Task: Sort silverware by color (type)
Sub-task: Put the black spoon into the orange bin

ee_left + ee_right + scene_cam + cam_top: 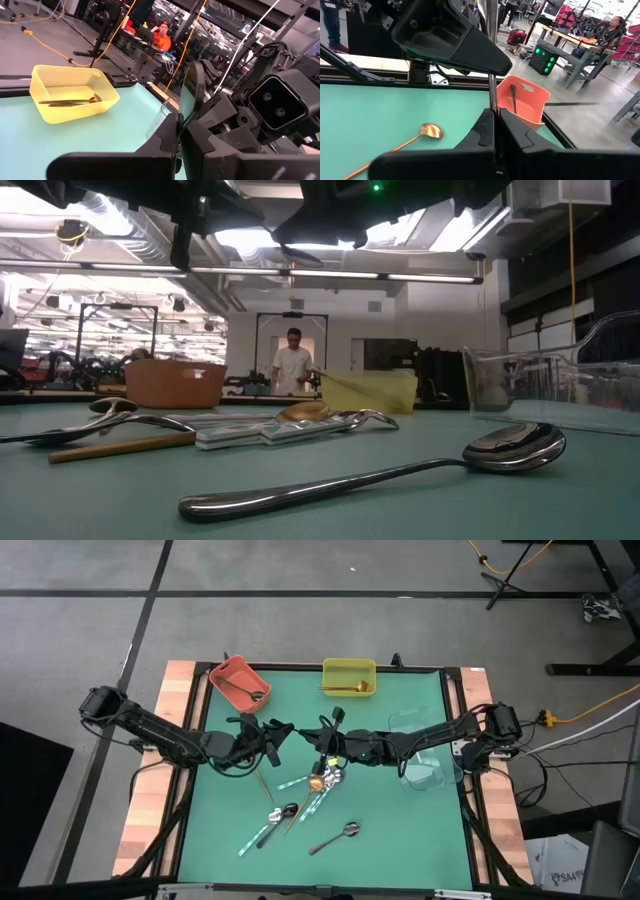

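Both grippers meet above the middle of the table, tips facing: my left gripper (292, 730) (178, 130) and my right gripper (322, 736) (495, 117). Each is shut on a thin dark spoon; whether it is the same spoon, I cannot tell. Its bowl (195, 87) stands beyond the left fingers, close to the right gripper. More spoons lie flat on the green mat: a gold and iridescent cluster (320, 778), dark and iridescent ones (280, 812), one apart (335, 837) (400, 475), and a gold one (431, 131). My left gripper pinches the dark spoon's handle (181, 120) between its two fingers, and the spoon runs on forward from the fingertips to the bowl. The spoon is lifted clear of the mat. My right gripper pinches a thin dark shaft (492, 100) between its two fingers. The shaft runs straight out from the fingertips past the left gripper, clear of the mat.
An orange bin (240, 680) with a dark spoon and a yellow bin (349, 677) with a gold spoon stand at the far edge. A clear bin (425, 765) sits at the right, under the right arm. People show in the room behind.
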